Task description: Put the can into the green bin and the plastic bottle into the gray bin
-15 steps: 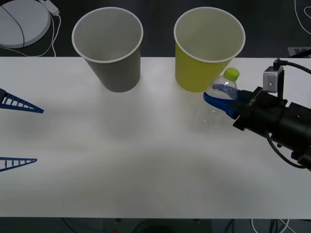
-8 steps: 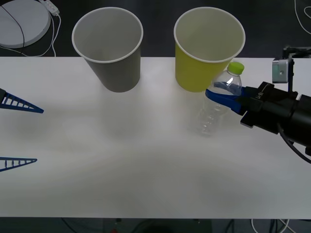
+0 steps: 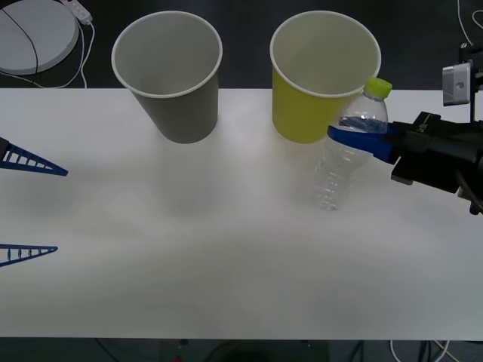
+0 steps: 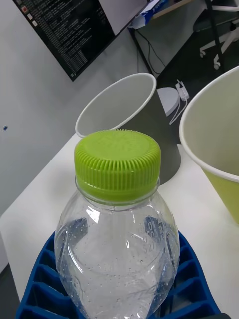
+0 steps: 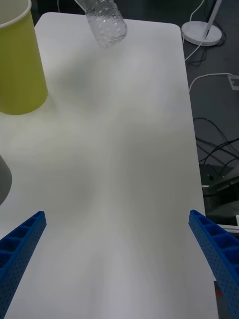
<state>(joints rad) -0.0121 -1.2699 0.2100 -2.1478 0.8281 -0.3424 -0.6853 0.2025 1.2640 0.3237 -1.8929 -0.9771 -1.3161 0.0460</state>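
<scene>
The right claw is clamped on the plastic bottle just below its shoulder, blue fingers wrapped round both sides, with the lime-green cap tilted up toward the green bin. The bottle hangs just beside that bin's near wall, on the robot's right half of the white counter; its base looks clear of the surface, though the clear plastic makes that hard to judge. The gray bin stands upright at the counter's far edge, well apart to the robot's left, next to the green one. The left claw waits high above the counter at the left side, fingers spread wide and holding nothing.

The step in hand appears to be the carry: the bottle is gripped and raised but has not yet reached its bin. The next move calls for lifting it above the white rims, then traversing left past the green bin's mouth to centre over the gray bin before letting go.
</scene>
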